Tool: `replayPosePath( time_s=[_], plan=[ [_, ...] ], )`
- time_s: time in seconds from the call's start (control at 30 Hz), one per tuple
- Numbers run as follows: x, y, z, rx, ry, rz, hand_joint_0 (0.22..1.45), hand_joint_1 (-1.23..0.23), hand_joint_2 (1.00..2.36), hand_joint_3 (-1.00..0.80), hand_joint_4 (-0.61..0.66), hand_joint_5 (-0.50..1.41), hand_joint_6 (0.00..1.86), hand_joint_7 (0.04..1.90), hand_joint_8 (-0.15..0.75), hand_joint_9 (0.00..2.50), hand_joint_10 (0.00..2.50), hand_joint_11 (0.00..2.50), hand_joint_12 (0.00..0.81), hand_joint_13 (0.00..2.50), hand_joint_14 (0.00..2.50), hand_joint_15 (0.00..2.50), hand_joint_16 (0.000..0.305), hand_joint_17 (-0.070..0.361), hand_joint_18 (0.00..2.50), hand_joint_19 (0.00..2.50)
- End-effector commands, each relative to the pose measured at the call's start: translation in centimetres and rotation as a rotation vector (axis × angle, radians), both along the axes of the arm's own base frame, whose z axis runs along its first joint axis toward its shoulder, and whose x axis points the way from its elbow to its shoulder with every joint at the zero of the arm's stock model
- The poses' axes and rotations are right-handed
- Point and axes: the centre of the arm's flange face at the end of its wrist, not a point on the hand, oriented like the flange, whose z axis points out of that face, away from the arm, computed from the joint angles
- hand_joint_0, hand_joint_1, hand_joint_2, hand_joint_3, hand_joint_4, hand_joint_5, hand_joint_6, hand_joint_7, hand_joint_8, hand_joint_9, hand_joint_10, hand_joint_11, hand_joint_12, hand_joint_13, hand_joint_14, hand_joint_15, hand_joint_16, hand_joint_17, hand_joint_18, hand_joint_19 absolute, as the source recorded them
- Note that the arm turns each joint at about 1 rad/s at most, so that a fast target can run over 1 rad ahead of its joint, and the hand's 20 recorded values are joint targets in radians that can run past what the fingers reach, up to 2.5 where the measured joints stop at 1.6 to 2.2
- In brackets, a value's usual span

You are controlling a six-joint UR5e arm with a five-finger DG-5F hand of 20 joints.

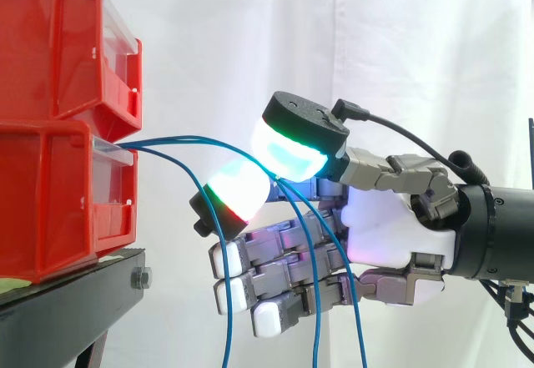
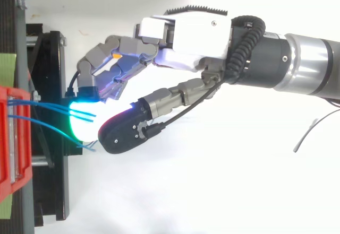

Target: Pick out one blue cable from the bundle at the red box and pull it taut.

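The hand's [image 1: 392, 218] fingers [image 1: 292, 151] pinch blue cables [image 1: 196, 138]. The cables run sideways from them to the red box [image 1: 58, 209], not tight yet.

The hand [image 1: 388, 226] is built with a white palm shell and grey metal finger links, with small screws seen in the plates. Some fingertip pads [image 1: 292, 153] are lit cyan-white edged with green (a red rim is seen on one) and backed in black; others are plain white. The arm [image 2: 311, 64] is finished in black and brushed silver.
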Motion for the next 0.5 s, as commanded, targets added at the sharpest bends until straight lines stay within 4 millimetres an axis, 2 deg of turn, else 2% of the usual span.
replayPosePath(
  time_s=[0.0,0.13,0.47],
  plan=[
    [0.0,0.0,-0.01,0.0,0.0,0.0,0.67,-0.8,1.02,-0.33,0.04,-0.23,0.92,0.87,0.239,0.66,0.02,0.67,0.334,0.68,0.02,0.5,0.046,0.103,0.66,0.51],
    [-0.01,-0.12,-0.01,0.0,0.0,-0.002,0.65,-0.79,1.01,-0.35,0.07,-0.23,0.92,0.86,0.246,0.67,0.02,0.66,0.332,0.68,0.02,0.5,0.046,0.103,0.66,0.52],
    [-0.01,0.0,0.11,0.0,-0.001,0.0,0.59,-0.61,1.01,-0.38,0.05,-0.2,0.91,0.94,0.261,0.75,0.02,0.66,0.343,0.7,0.02,0.51,0.046,0.103,0.66,0.58]
  ],
)
